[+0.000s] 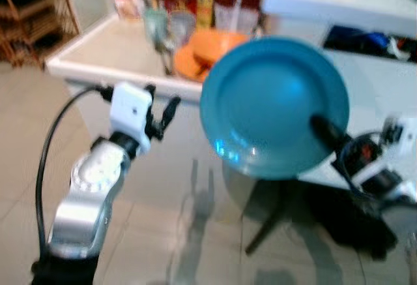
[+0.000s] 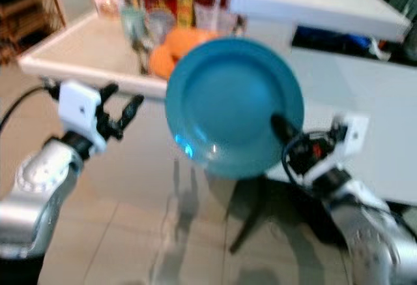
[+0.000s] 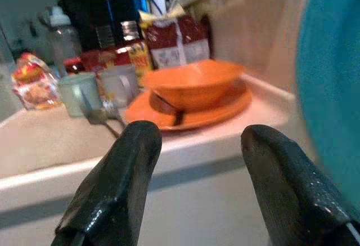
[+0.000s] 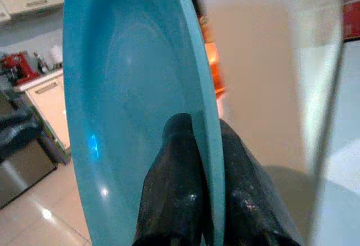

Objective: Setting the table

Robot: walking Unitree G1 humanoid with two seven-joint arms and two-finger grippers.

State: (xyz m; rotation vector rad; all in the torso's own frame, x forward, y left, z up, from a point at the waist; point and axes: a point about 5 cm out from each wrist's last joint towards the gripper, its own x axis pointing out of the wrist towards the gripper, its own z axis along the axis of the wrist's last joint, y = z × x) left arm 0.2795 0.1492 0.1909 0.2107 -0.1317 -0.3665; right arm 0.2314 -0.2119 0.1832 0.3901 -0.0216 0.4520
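1 large round teal plate [image 1: 267, 102] matters most here; it is held up in the air, tilted nearly on edge with its hollow face towards the head camera, in front of the near edge of the white counter [image 1: 104, 57]; the right gripper [image 4: 194, 144] pinches its lower right rim, 1 black finger [image 1: 326, 128] lying across the glossy face and the other behind it, as the right wrist view shows; the plate's flat therefore stands steeply, so I judge that it must be levelled before it can be set down anywhere. The plate looks plain, smooth and shiny, with a shallow well and a broad rim, and small glints near its lower left.

The left gripper [image 3: 197, 161] hangs free to the left of the plate, just beside its edge, fingers spread with nothing between them, pointing at the counter; it is the nearer arm to the other tableware. On the counter, beyond and left of the plate, an orange bowl [image 3: 194, 80] sits on an orange plate [image 3: 188, 108]; further left stand 2 pale mugs [image 3: 98, 88], with a fork [image 3: 104, 116] beside them; bottles and packets crowd the far side.
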